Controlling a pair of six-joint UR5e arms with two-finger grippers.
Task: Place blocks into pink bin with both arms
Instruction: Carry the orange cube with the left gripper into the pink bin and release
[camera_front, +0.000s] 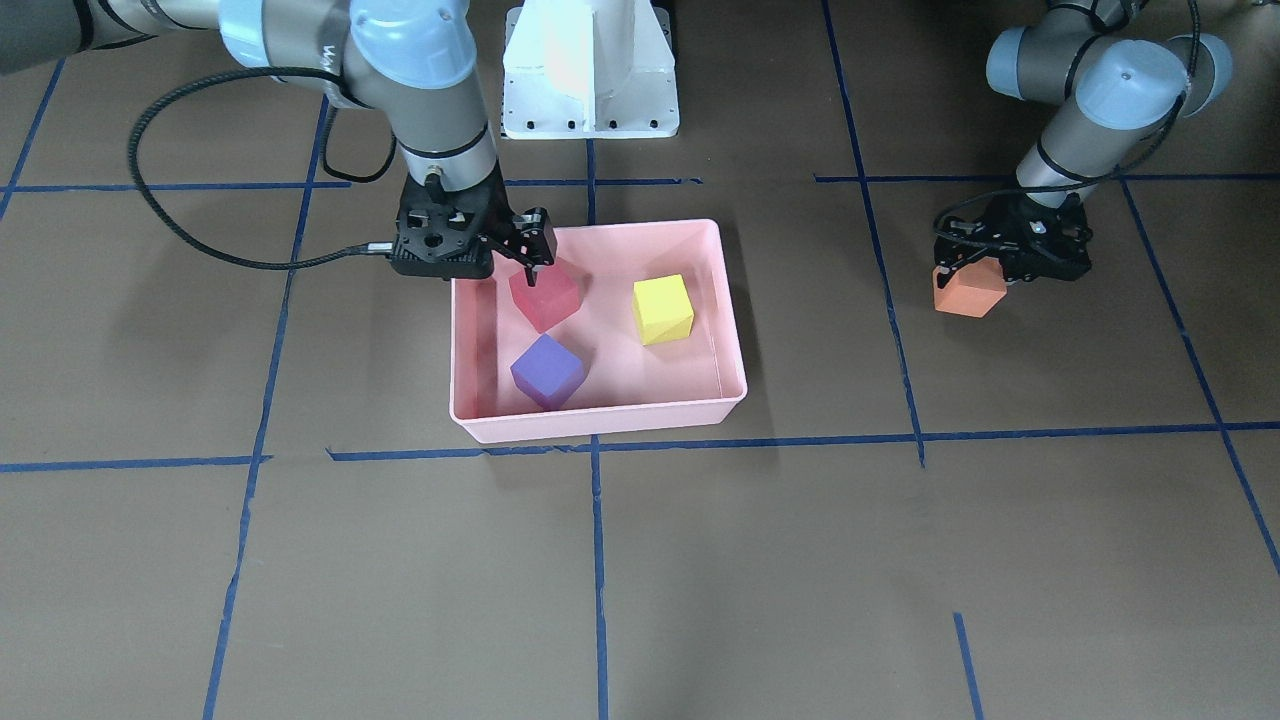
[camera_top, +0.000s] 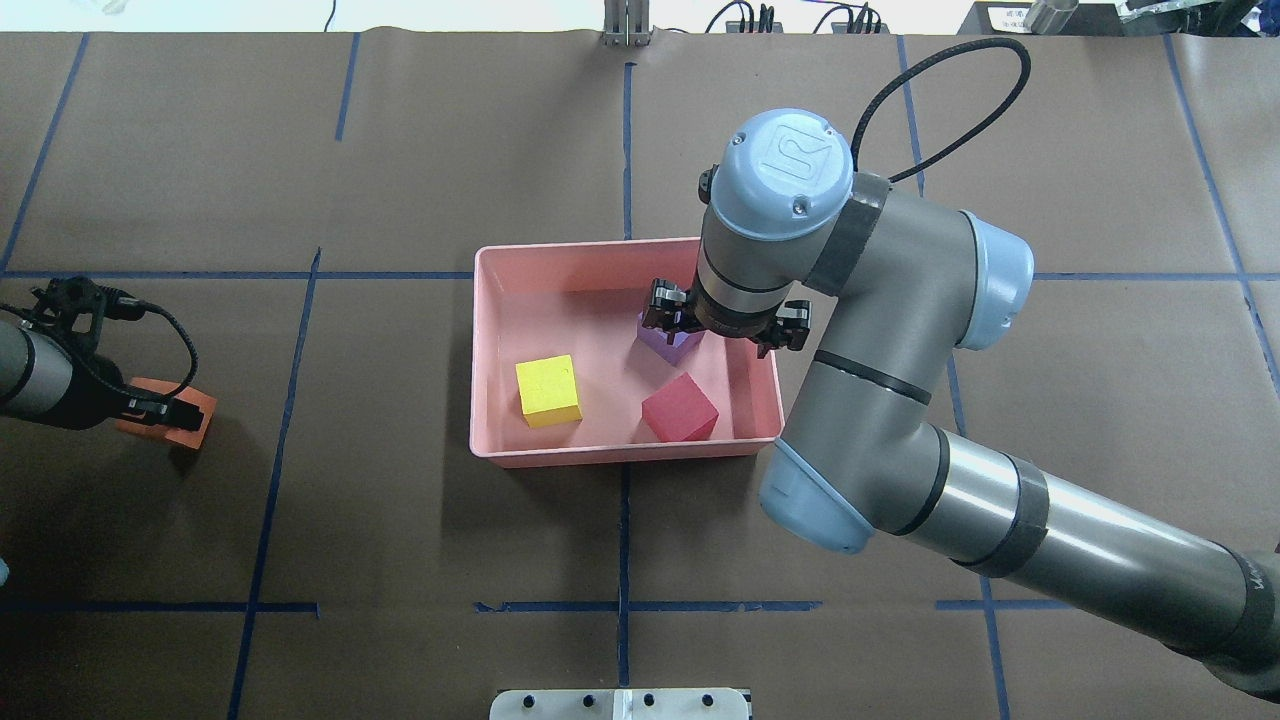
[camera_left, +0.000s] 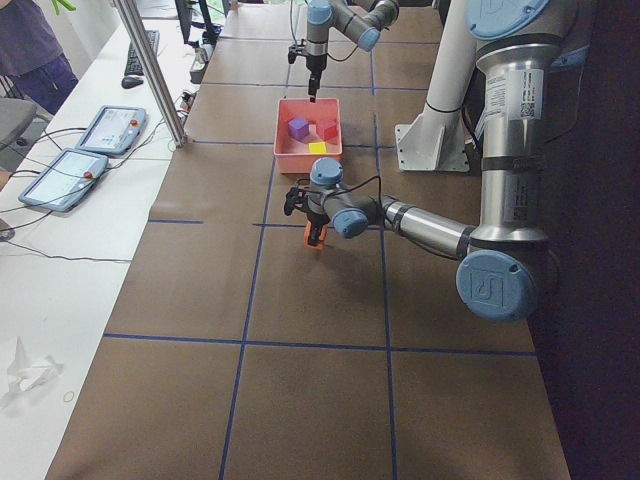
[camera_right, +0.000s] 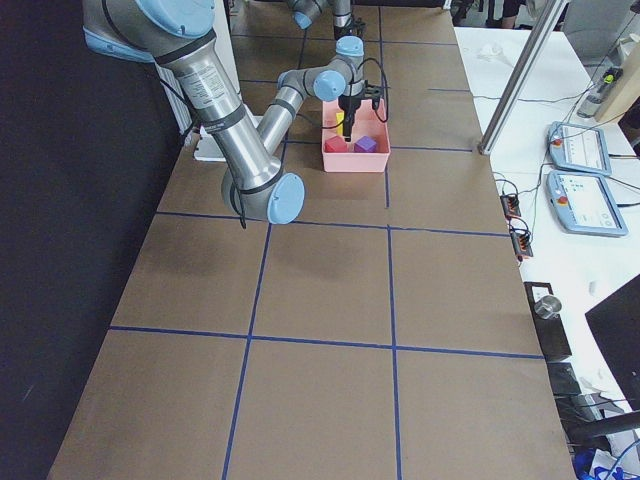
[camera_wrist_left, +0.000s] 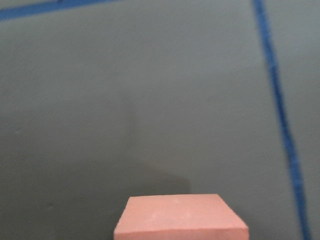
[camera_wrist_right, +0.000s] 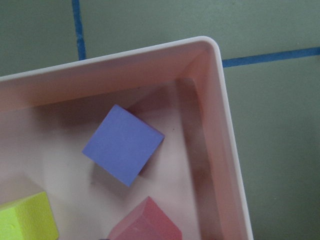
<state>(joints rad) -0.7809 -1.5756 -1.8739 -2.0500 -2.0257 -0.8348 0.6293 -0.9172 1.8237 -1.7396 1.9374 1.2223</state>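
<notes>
Grey arms (camera_top: 1100, 545), blue caps (camera_top: 790, 160), black cables (camera_front: 330, 257)

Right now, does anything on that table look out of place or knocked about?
Only the orange block is out of place: it is outside the pink bin, off to one side under the left gripper. The red block, purple block and yellow block lie inside the bin at mixed angles; nothing looks spilled or damaged.
</notes>
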